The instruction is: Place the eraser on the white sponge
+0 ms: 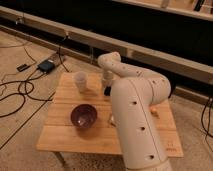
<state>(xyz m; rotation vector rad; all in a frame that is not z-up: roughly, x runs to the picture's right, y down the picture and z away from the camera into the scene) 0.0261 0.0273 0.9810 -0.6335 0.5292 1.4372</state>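
Observation:
My gripper [106, 86] hangs down over the far middle of the wooden table [65, 135], just right of the white cup [80, 81]. A small black thing [106, 92], which looks like the eraser, is right under the gripper at the table top. I cannot tell whether it is held or lying there. My thick white arm [137, 120] covers the middle right of the table. Only a sliver of the white sponge [112, 119] shows at the arm's left edge, right of the purple bowl [83, 116].
A small orange thing [154, 110] lies on the table's right side behind the arm. Cables and a dark box [46, 65] lie on the floor to the left. A low wall with a rail runs behind the table.

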